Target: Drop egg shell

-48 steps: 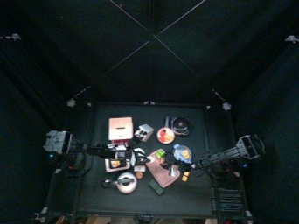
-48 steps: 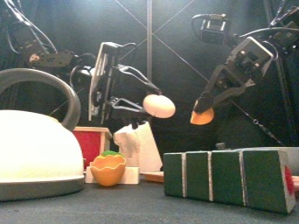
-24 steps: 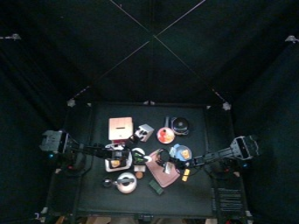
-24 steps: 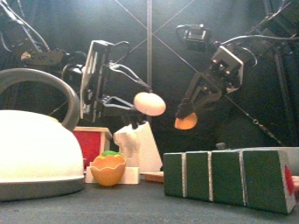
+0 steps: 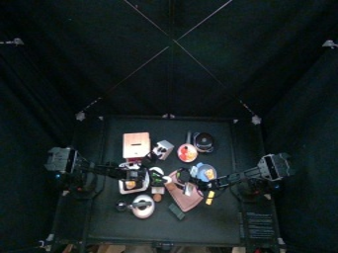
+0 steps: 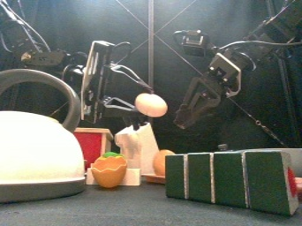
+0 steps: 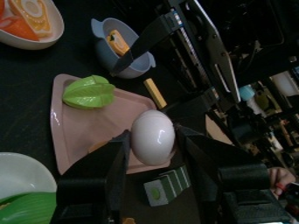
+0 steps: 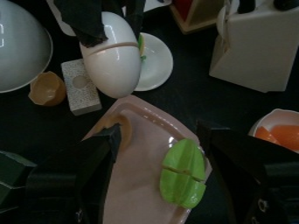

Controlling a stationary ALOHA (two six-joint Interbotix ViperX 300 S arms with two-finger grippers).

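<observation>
At the front edge of the bench (image 6: 106, 212), a big white kettle (image 6: 35, 159) with a grey handle stands on one side and a row of green blocks (image 6: 230, 179) on the other. Between them sit a small orange-brown egg shell half with a green vegetable behind it and, just behind the blocks, an orange-brown egg shell piece (image 6: 164, 162) lying low on the pink tray (image 8: 140, 166), free of both arms. A green star fruit (image 7: 86, 92) rests on the same tray. Above and further back, the left pincer (image 6: 132, 102) is clamped on a pale whole egg (image 6: 150, 104), held in the air over the tray; the left wrist view shows the egg (image 7: 152, 136) squeezed between both jaws. Beside it, the right pincer (image 6: 186, 113) hangs tilted over the tray with jaws apart and nothing between them. Behind stand a white knife block and black curtains (image 6: 151, 35).
</observation>
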